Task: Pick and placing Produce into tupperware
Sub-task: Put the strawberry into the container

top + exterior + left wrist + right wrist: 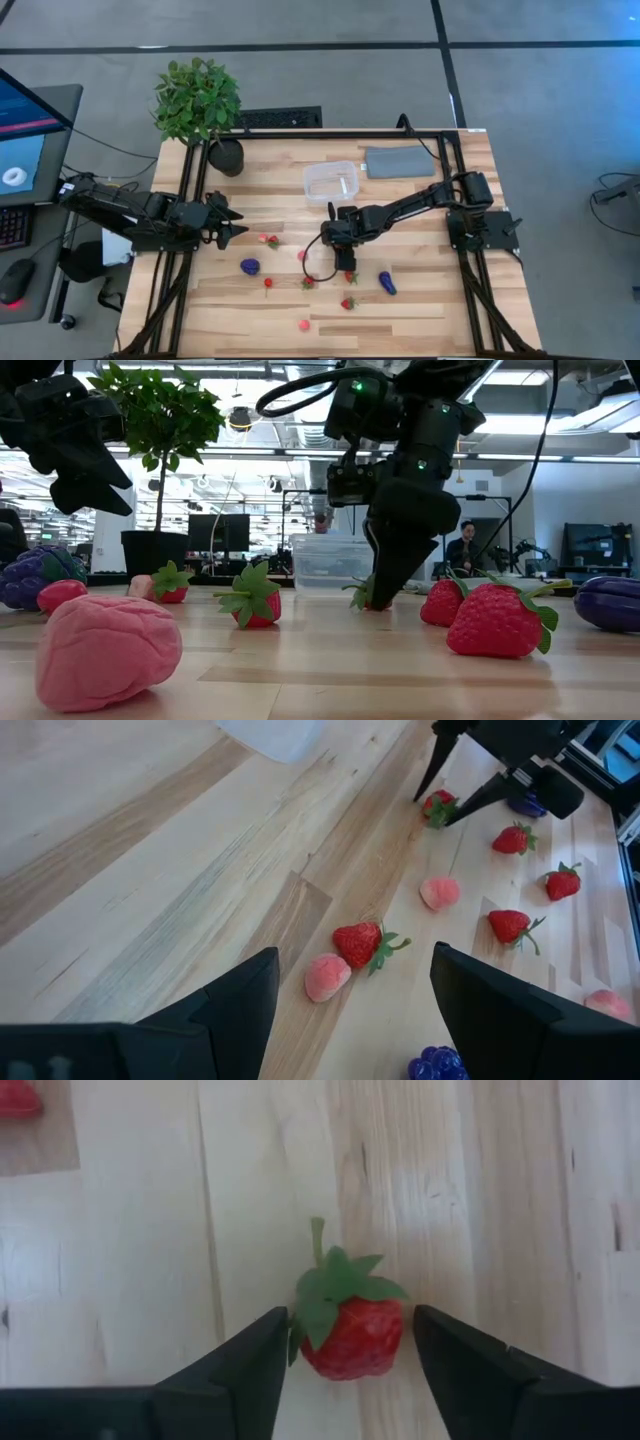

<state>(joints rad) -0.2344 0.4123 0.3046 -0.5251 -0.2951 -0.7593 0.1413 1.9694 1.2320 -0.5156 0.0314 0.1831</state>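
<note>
My right gripper (pixel 348 268) points down at the table's middle, open. Its fingers stand on either side of a red strawberry with a green top (pixel 355 1342), close to it, with a small gap showing beside one finger. The low view shows this strawberry (pixel 362 596) resting on the wood under the right gripper (pixel 392 588). My left gripper (pixel 235 226) hovers open near the left edge, to the left of a strawberry (pixel 360 942) and a pink piece (pixel 327 977). The clear tupperware (pixel 330 182) stands toward the far edge. Other produce lies scattered across the near half, including two purple pieces (pixel 249 266) (pixel 387 284).
A leafy potted plant (pixel 197 100) stands at the far left corner and a flat grey pad (pixel 400 162) lies right of the tupperware. Black frame rails run along the table's left and right sides. A person sits in the room beyond (pixel 462 548).
</note>
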